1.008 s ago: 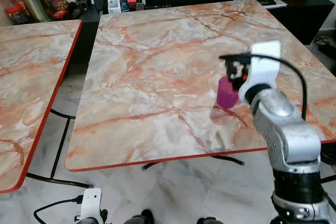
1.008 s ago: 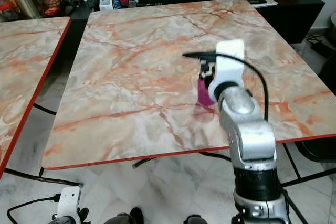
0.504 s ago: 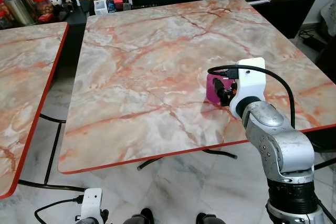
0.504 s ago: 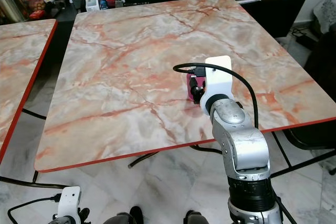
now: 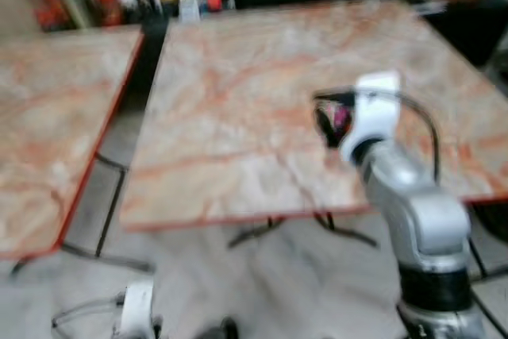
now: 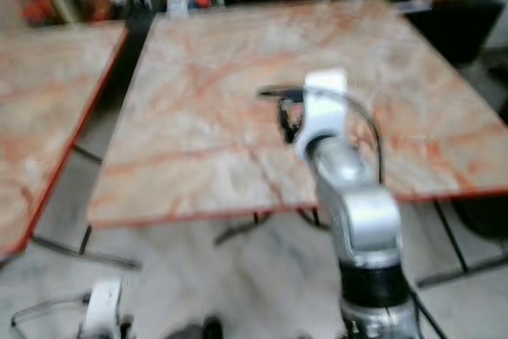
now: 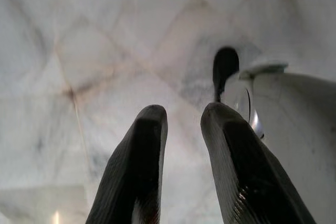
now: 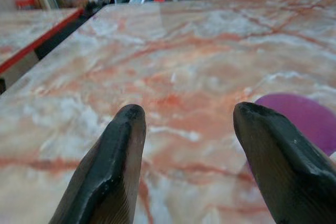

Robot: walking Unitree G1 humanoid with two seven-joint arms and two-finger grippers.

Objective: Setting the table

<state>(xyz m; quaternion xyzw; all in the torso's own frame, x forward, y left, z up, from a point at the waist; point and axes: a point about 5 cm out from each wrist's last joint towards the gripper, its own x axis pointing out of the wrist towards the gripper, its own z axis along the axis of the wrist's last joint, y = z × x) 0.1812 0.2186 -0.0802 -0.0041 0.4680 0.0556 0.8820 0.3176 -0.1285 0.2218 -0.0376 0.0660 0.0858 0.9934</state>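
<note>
- Over the marble table point(image 5: 238, 101), the right gripper point(image 8: 194, 156) hovers with fingers spread wide, gripping nothing.
- Just beside one finger, a purple cup point(image 8: 302, 116) sits on that table.
- Below the table, the left gripper point(image 7: 181, 166) hangs with fingers slightly parted.
- No writing is readable.

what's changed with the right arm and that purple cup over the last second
The right gripper isn't holding the purple cup, which still stands on the marble table just outside one open finger. The head views are blurred and shifted, so the camera has moved, not the furniture. The left gripper still hangs idle over the floor.
</note>
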